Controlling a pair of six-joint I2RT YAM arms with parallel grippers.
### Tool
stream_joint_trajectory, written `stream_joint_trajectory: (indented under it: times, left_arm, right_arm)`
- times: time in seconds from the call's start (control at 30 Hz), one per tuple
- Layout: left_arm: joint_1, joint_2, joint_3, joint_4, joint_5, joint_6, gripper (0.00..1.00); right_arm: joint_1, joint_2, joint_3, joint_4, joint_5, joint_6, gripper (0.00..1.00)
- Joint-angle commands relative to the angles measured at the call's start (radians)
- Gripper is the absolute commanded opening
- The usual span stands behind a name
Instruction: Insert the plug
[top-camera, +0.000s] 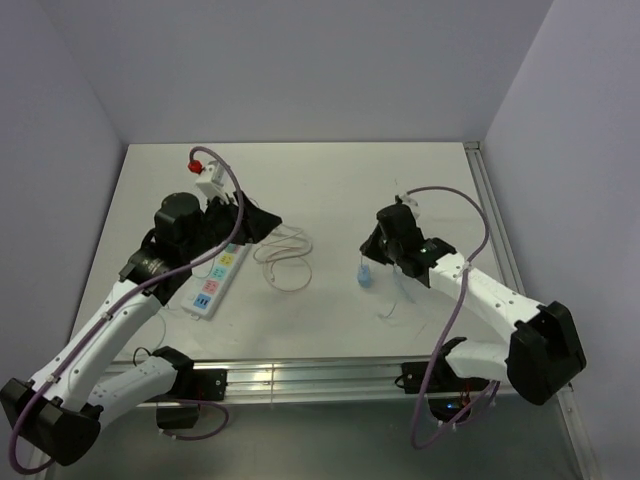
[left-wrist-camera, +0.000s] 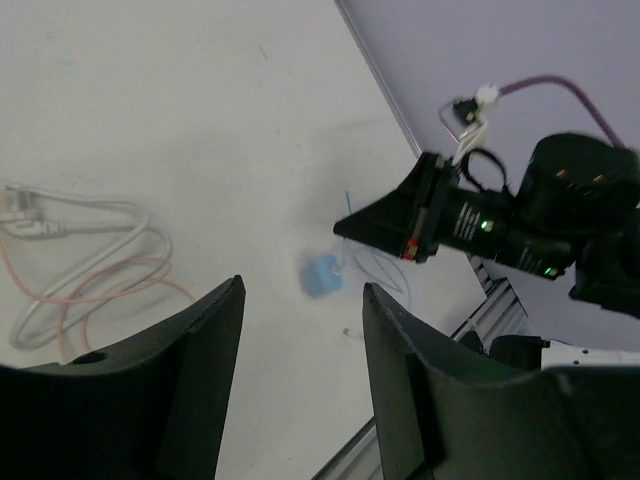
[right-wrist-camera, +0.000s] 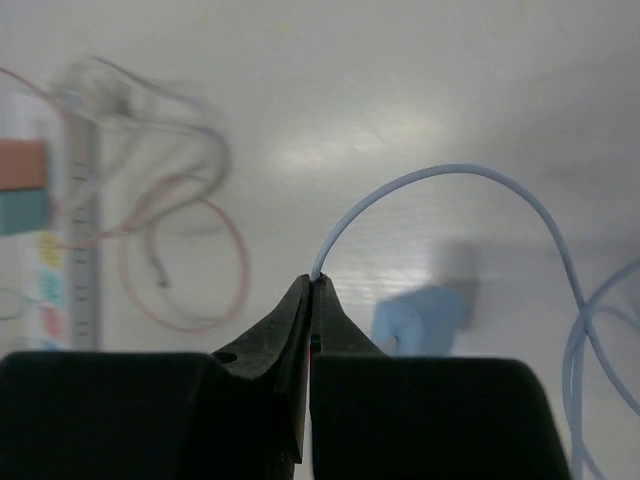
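— Status of the plug (top-camera: 364, 276)?
— Not in. Shows right of centre on the table (top-camera: 330, 190), just beside the right gripper (top-camera: 375, 248), well apart from the strip (top-camera: 215, 280). Carrying and inserting both left to do.
— Claws?
— Right gripper pinched tight on the thin blue cable (right-wrist-camera: 430, 175), not on the body. Left gripper (left-wrist-camera: 302, 300) half-spread by the strip, holding nothing.
— Heading?
— Too blurred for the prongs. Long axis seems to run near-to-far.

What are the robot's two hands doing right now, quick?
Left hand: open, holding nothing.
Right hand: closed, pinching the thin blue cable.
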Motion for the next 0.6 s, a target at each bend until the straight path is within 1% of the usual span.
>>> stream_joint_trajectory:
  times: [0.0,0.03,0.07,0.13,0.17,0.2,0.23,0.3,0.33,0.37,0.4,0.43,0.47,0.5,0.53,0.57]
  left_arm:
    - [-0.051,-0.046,-0.068,0.232,-0.028,0.039,0.56]
    - [-0.07,-0.04,-0.081,0.247,-0.048,0.046,0.57]
    - [-0.114,-0.035,-0.101,0.301,-0.072,0.053,0.59]
    - [-0.157,-0.04,-0.127,0.354,-0.159,0.068,0.62]
    - [-0.203,-0.041,-0.153,0.378,-0.19,0.076,0.66]
    - [-0.225,-0.044,-0.161,0.416,-0.259,0.098,0.67]
    - [-0.248,-0.043,-0.165,0.421,-0.29,0.111,0.68]
    - [-0.306,-0.031,-0.141,0.398,-0.356,0.144,0.71]
    - [-0.324,-0.014,-0.126,0.383,-0.414,0.157,0.72]
    - [-0.369,-0.003,-0.095,0.366,-0.452,0.171,0.74]
    - [-0.393,0.021,-0.078,0.326,-0.494,0.195,0.75]
    - [-0.421,0.034,-0.06,0.309,-0.584,0.206,0.75]
    - [-0.483,0.046,-0.032,0.295,-0.635,0.221,0.75]
    - [-0.517,0.054,-0.027,0.287,-0.685,0.25,0.76]
    - [-0.556,0.067,-0.024,0.292,-0.786,0.266,0.77]
    - [-0.62,0.077,-0.024,0.298,-0.827,0.282,0.8]
  right_arm:
    - [0.03,-0.066,0.135,0.006,0.023,0.089,0.0]
    - [0.041,-0.07,0.155,-0.009,0.026,0.104,0.0]
    - [0.05,-0.073,0.192,-0.012,0.031,0.132,0.0]
    - [0.082,-0.078,0.239,-0.014,0.067,0.167,0.0]
    - [0.098,-0.078,0.256,-0.012,0.081,0.174,0.0]
    - [0.113,-0.069,0.275,-0.011,0.118,0.183,0.0]
    - [0.142,-0.061,0.319,-0.021,0.129,0.199,0.0]
    - [0.164,-0.028,0.374,-0.061,0.147,0.22,0.0]
    - [0.185,-0.015,0.429,-0.081,0.178,0.241,0.0]
    - [0.196,-0.002,0.457,-0.099,0.193,0.247,0.0]
    - [0.207,0.023,0.485,-0.145,0.213,0.259,0.0]
    - [0.219,0.035,0.54,-0.165,0.259,0.287,0.0]
    - [0.242,0.061,0.568,-0.196,0.279,0.304,0.0]
    - [0.251,0.075,0.597,-0.262,0.307,0.322,0.0]
    - [0.26,0.09,0.653,-0.296,0.343,0.357,0.0]
    - [0.276,0.118,0.68,-0.322,0.35,0.365,0.0]
